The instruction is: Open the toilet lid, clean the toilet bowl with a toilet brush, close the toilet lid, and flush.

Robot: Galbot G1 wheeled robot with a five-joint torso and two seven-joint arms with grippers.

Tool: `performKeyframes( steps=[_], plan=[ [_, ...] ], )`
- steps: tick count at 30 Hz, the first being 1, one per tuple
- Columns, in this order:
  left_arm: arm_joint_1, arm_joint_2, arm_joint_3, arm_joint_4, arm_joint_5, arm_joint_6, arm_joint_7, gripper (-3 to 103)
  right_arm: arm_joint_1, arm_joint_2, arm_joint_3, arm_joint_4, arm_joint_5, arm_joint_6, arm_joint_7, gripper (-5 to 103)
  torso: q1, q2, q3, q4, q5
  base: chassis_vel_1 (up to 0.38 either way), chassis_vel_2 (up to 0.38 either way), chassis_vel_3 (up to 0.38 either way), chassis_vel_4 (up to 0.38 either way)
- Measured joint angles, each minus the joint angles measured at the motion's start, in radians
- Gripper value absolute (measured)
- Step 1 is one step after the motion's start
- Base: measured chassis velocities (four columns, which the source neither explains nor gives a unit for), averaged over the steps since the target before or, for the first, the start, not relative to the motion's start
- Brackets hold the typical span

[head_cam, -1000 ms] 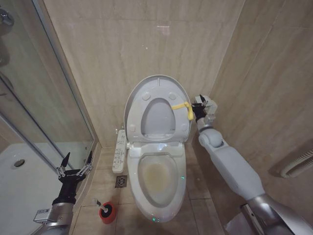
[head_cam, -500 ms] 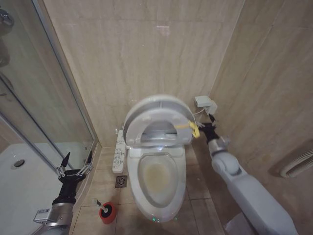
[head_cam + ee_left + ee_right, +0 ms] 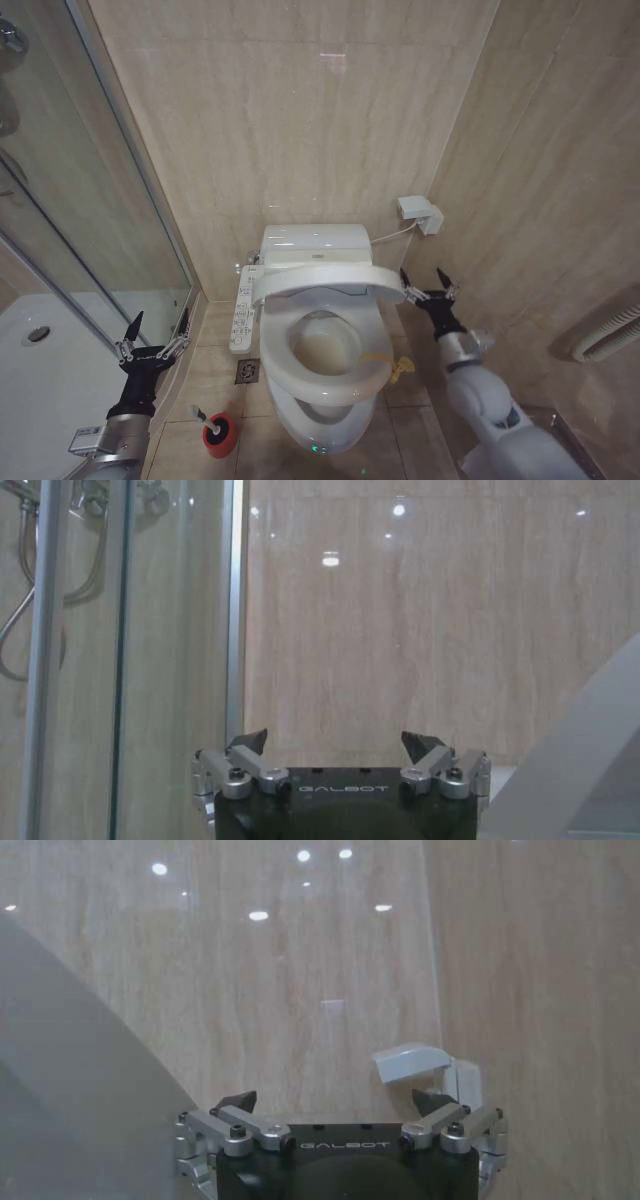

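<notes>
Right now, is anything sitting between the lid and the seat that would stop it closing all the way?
Nothing visible. The toilet lid hangs partway down above the seat; the open right gripper is beside its edge, not under it.

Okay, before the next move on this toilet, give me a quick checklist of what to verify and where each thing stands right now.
1. Toilet lid fully closed: not ok. It hangs partway down, and the toilet bowl shows open beneath it.
2. Right gripper clear of the lid: ok. It is open, beside the lid's right edge, not touching it.
3. Toilet brush put away: ok. It stands in its red holder on the floor left of the toilet.
4. Left gripper out of the way: ok. It is open, parked by the shower glass.
5. Yellow strap free of the rim: cannot tell.
</notes>
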Motion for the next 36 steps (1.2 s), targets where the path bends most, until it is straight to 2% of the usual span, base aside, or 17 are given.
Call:
performKeyframes(
  steps=[3,10,17,20,26,33,36],
  plan=[
    [0.000,0.000,0.000,0.000,0.000,0.000,0.000,92,-0.029,0.043,0.002,0.046,-0.012,-0.008,0.033,100,0.000,0.000,0.000,-0.0003,-0.0002,0.000,0.000,0.000,0.000],
    [0.000,0.000,0.000,0.000,0.000,0.000,0.000,92,-0.053,0.080,0.019,0.087,-0.023,-0.030,0.071,100,0.000,0.000,0.000,0.0005,-0.0002,0.000,0.000,0.000,0.000],
    [0.000,0.000,0.000,0.000,0.000,0.000,0.000,92,-0.085,0.066,0.075,0.133,-0.010,-0.038,0.071,100,0.000,0.000,0.000,0.0010,0.0000,0.000,0.000,0.000,0.000],
    [0.000,0.000,0.000,0.000,0.000,0.000,0.000,92,-0.123,0.047,0.103,0.193,0.010,-0.077,0.104,100,0.000,0.000,0.000,0.0005,-0.0001,0.000,0.000,0.000,0.000],
    [0.000,0.000,0.000,0.000,0.000,0.000,0.000,92,-0.167,0.049,0.129,0.230,0.011,-0.101,0.116,100,0.000,0.000,0.000,0.0004,0.0000,0.000,0.000,0.000,0.000],
    [0.000,0.000,0.000,0.000,0.000,0.000,0.000,92,-0.225,0.090,0.156,0.235,-0.081,-0.087,0.096,100,0.000,0.000,0.000,0.0003,0.0000,0.000,0.000,0.000,0.000],
    [0.000,0.000,0.000,0.000,0.000,0.000,0.000,92,-0.268,0.155,0.158,0.247,-0.149,-0.057,0.084,100,0.000,0.000,0.000,0.0003,0.0001,0.000,0.000,0.000,0.000]
  ],
)
